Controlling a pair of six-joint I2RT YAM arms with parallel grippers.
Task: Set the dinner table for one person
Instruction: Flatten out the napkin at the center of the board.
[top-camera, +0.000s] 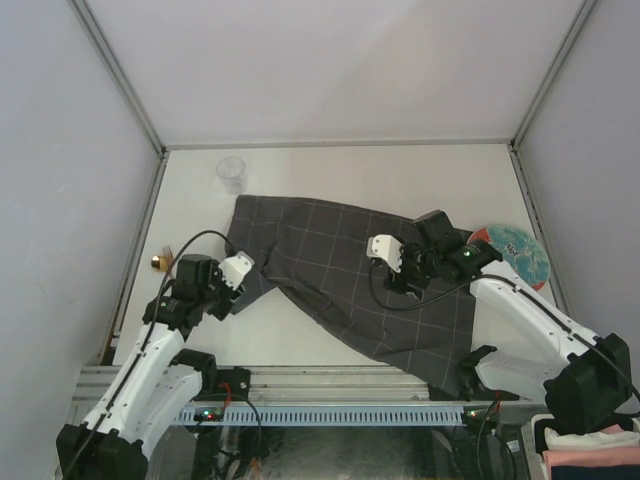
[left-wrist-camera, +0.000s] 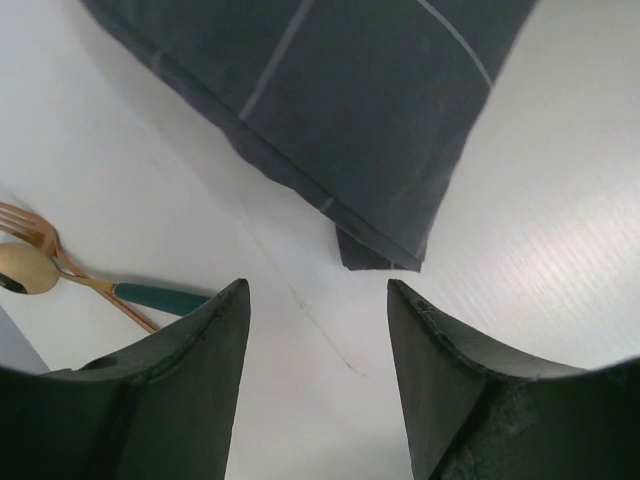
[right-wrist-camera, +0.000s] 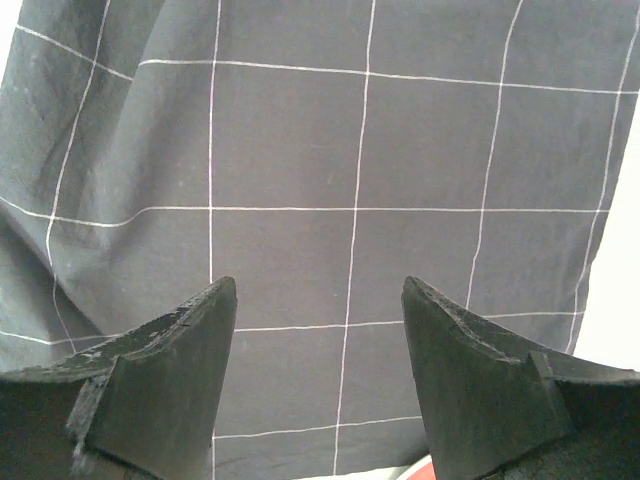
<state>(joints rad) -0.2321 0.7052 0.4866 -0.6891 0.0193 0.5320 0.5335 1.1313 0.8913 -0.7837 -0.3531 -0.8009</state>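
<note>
- left gripper (left-wrist-camera: 316, 300): jaws well apart, nothing between them, bare table (left-wrist-camera: 560, 230) beneath
- cloth (left-wrist-camera: 340, 100) corner lies just ahead of the tips, upper centre of the left wrist frame, not touched
- right gripper (right-wrist-camera: 318, 300): jaws likewise apart, empty, hovering over mid-cloth
- top view: table fills the middle of the frame; cloth long axis runs upper left to lower right, skewed to the table edges, lower right end reaching the near edge
- left arm is nearer the loose corner; judged the one to pull it square
- only the left wrist view shows spoon (left-wrist-camera: 25, 268) and fork (left-wrist-camera: 28, 222) clearly, at left; only the top view shows glass (top-camera: 231, 172) upper left and the whole plate (top-camera: 515, 250) at right
</note>
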